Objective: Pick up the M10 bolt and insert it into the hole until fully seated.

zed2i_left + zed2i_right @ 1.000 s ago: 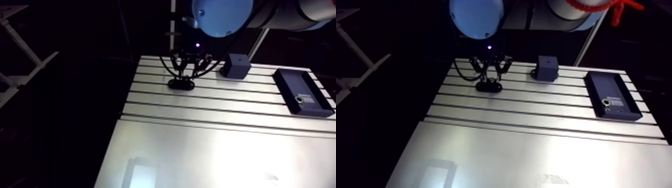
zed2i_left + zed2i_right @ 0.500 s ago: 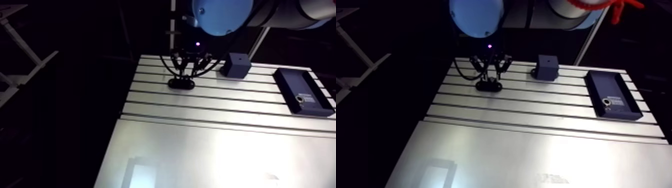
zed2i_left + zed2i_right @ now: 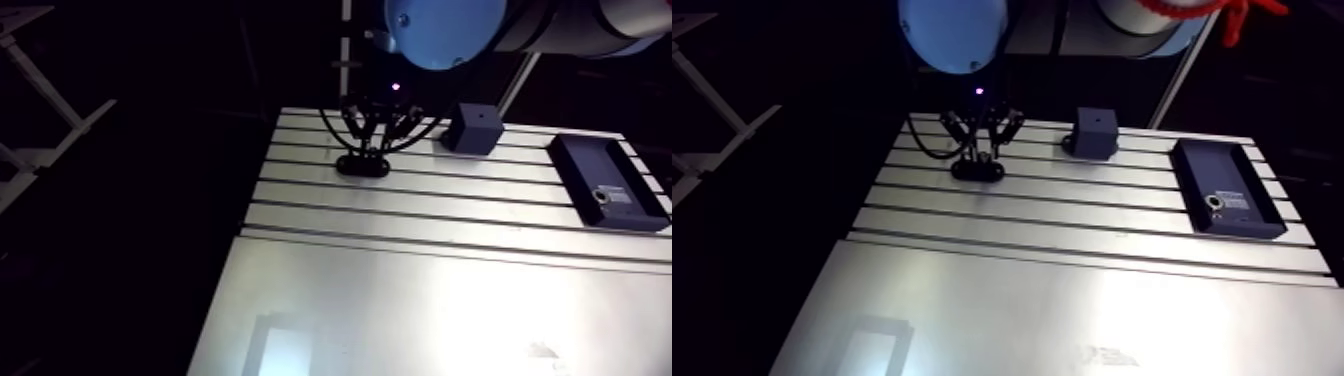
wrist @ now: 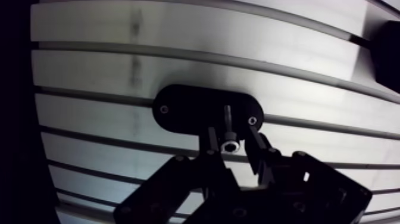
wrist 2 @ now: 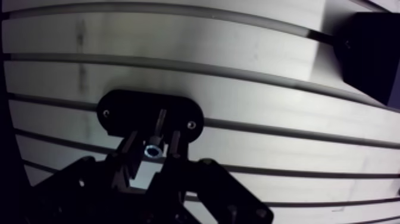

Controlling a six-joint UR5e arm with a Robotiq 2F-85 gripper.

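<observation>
Gripper (image 4: 231,140) is open around the M10 bolt (image 4: 227,119) in the wrist view, fingers (image 4: 210,140) apart on either side of its socket head. Shank points away from the gripper, tip at the black oval plate (image 4: 184,110). Plate lies across a slot of the table (image 4: 95,71), w/ a small screw near each end.

Arm view: gripper sits low over the oval plate at the table's far rows. Dark block (image 3: 473,128) stands nearby, same rows. Dark tray (image 3: 585,160) w/ a metal ring in it lies well apart, by the opposite table edge.
</observation>
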